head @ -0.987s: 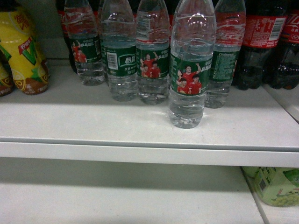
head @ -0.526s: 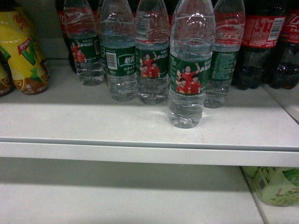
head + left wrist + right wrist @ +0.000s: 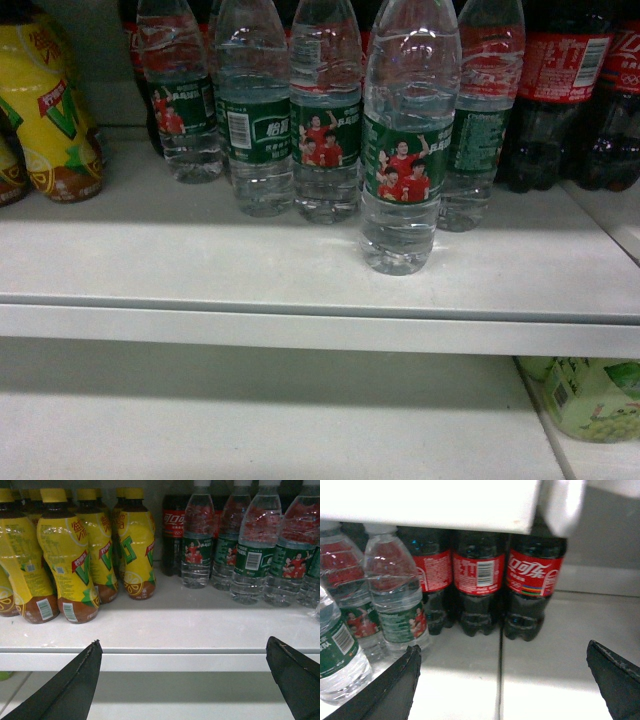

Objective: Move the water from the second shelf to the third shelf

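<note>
Both claws, the left claw (image 3: 182,680) and the right claw (image 3: 502,680), gape wide and hold nothing, short of the shelf (image 3: 300,270). The water bottle (image 3: 405,150) stands upright, cap up, alone near the shelf's front edge, ahead of the row. Full, it looks fairly heavy, its thin ribbed plastic smooth and yielding, so gripping across the labelled middle seems safest.

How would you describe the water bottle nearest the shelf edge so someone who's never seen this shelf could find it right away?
Look at the white shelf lined with drinks: yellow tea bottles at the left, dark cola bottles at the right, water in between. The water bottle you want stands alone in front of the row of water bottles, closest to the shelf's front edge, its green label showing people in red shirts.
</note>
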### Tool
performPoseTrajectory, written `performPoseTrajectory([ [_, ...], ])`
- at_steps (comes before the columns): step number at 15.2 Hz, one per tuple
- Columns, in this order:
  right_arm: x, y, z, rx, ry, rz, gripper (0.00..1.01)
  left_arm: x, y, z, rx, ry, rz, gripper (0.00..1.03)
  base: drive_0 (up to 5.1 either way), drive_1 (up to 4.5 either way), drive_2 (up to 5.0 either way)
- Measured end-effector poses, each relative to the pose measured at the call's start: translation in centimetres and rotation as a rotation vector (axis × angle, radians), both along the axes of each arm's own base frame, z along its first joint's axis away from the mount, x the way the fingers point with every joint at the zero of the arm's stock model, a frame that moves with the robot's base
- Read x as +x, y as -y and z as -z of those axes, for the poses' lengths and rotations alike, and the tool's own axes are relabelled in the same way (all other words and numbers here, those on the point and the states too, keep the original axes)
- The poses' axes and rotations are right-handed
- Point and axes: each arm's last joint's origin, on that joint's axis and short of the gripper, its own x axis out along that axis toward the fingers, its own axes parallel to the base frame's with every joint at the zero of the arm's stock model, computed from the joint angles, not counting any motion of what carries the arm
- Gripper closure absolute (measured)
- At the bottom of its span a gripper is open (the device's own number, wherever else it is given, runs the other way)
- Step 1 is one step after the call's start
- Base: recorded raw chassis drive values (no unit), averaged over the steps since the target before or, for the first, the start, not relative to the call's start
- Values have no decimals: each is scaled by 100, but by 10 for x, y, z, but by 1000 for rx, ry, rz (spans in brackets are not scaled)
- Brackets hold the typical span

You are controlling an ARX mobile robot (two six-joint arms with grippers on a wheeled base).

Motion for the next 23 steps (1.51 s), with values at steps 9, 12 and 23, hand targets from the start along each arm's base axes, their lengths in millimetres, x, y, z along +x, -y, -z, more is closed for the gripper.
performPoseTrajectory([
  [9,52,-59,35,-25,-139,-315,3,0,0,0,0,0,0,5,0,0,0],
  [12,56,-79,44,-30,-158,-376,3,0,0,0,0,-1,0,5,0,0,0],
  [23,103,-137,62,31,-158,-461,3,0,0,0,0,0,0,5,0,0,0],
])
